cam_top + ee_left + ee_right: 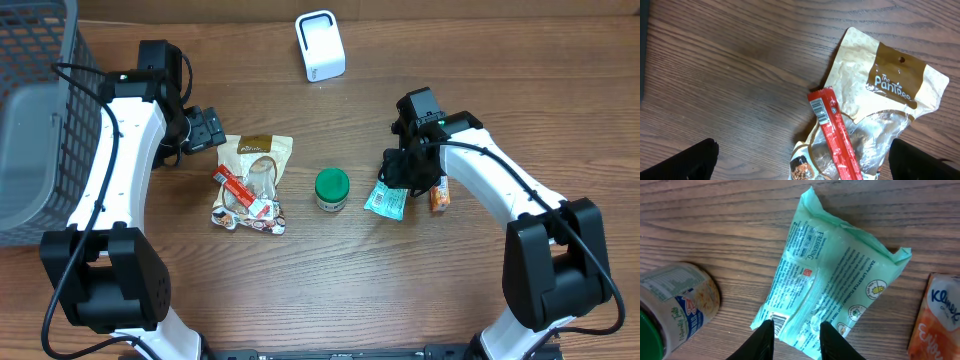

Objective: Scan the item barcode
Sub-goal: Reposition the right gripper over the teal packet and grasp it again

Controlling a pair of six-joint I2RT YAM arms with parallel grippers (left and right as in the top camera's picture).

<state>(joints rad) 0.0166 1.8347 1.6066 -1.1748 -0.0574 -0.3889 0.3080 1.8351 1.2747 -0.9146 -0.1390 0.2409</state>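
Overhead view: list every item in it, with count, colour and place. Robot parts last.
wire basket: one, grey, far left edge.
scanner: one, white, top centre.
Pantree snack pouch: one, beige and brown, left of centre.
stick sachet: one, red, lying on the pouch.
jar: one, green lid, centre.
wipes pack: one, mint green, right of the jar.
Kellogg's pack: one, orange, right of the wipes pack.
table: one, brown wood, under everything.
left gripper: one, black, open, by the pouch's upper left.
right gripper: one, black, astride the wipes pack's end; grip unclear.
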